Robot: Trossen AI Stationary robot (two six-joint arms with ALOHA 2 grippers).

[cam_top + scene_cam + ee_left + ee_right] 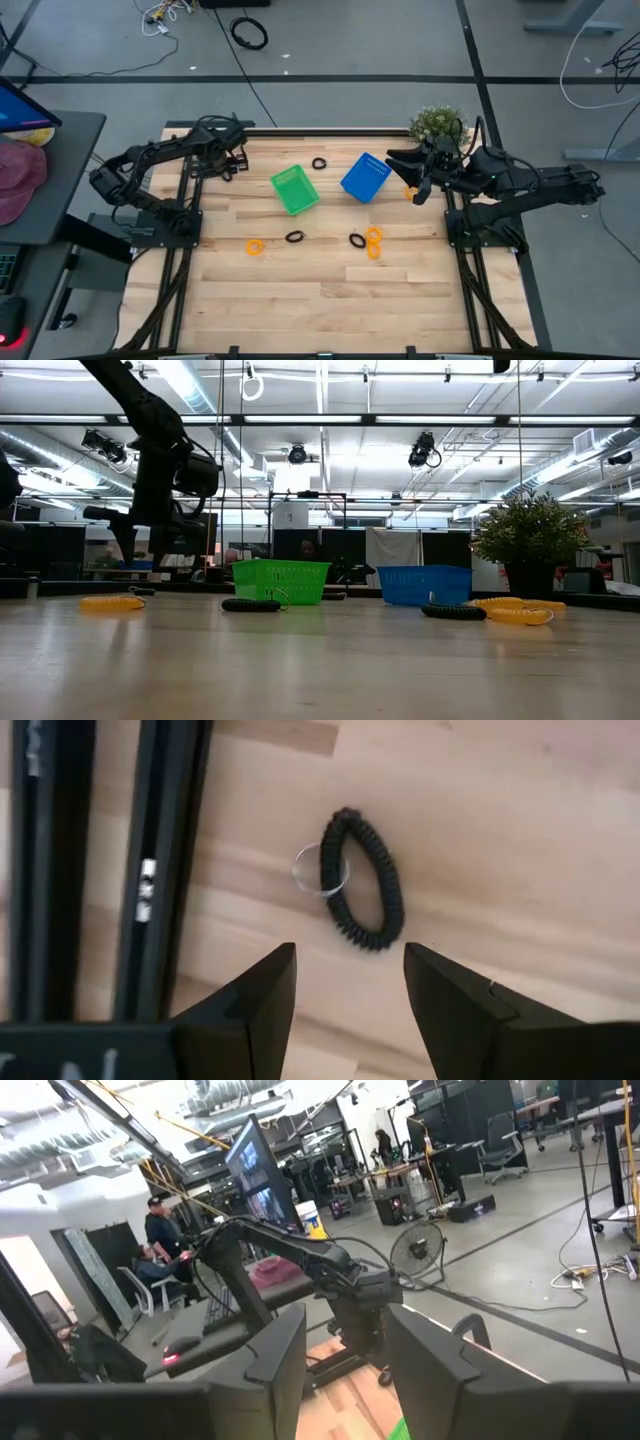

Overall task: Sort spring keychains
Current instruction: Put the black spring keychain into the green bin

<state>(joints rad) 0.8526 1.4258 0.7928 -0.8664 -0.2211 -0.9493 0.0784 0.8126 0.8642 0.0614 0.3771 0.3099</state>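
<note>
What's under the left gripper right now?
A black spring keychain with a metal ring lies on the table just ahead of the open left gripper. Between the fingers is bare table.

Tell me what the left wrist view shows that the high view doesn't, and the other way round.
Only the left wrist view shows the metal split ring on the black spring keychain, and the left gripper open just short of it. Only the high view shows the green basket, the blue basket, the orange keychains, the potted plant and the right gripper. Both show the wooden table and its black frame rail.
</note>
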